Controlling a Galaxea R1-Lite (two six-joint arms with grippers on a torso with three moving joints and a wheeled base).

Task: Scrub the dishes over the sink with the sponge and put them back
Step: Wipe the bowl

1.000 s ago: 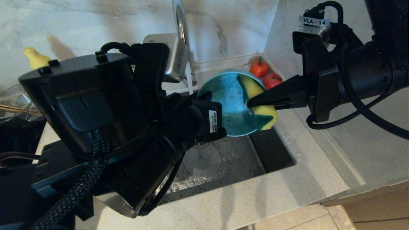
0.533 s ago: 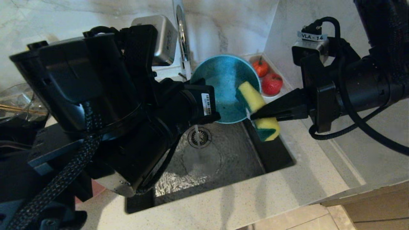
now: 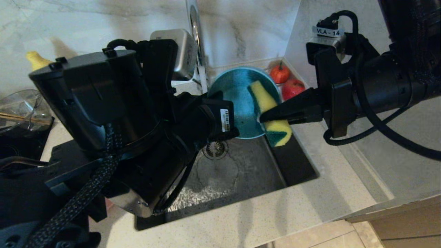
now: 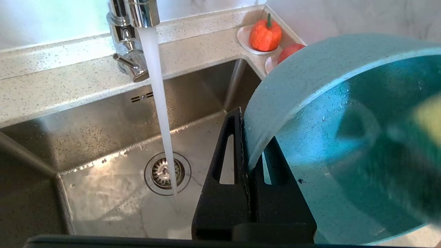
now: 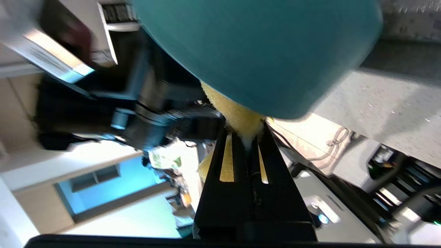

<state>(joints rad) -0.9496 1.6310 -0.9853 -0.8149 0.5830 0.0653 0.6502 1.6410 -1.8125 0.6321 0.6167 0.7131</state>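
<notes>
A teal-blue bowl (image 3: 234, 100) hangs tilted over the sink (image 3: 241, 175), its opening facing me. My left gripper (image 3: 230, 128) is shut on the bowl's left rim; in the left wrist view one of the fingers (image 4: 227, 165) lies outside the bowl (image 4: 330, 144) and the other inside. My right gripper (image 3: 263, 117) is shut on the pinched middle of the yellow sponge (image 3: 262, 94), whose green face presses against the bowl's inside near its right rim. In the right wrist view the sponge (image 5: 237, 117) sits between the jaws of that gripper (image 5: 246, 137), under the bowl (image 5: 258, 51).
Water (image 4: 158, 103) runs from the chrome tap (image 4: 132, 20) onto the drain strainer (image 4: 167, 170). Two red fruits (image 3: 279, 73) (image 3: 293, 88) sit in the back right corner. A clear glass bowl (image 3: 20, 110) stands at the left. Pale counter (image 3: 275, 213) borders the sink.
The sponge slid down off the bowl's lower right rim, then back up inside the bowl. The left arm lifted the bowl toward the tap and lowered it a little again.
</notes>
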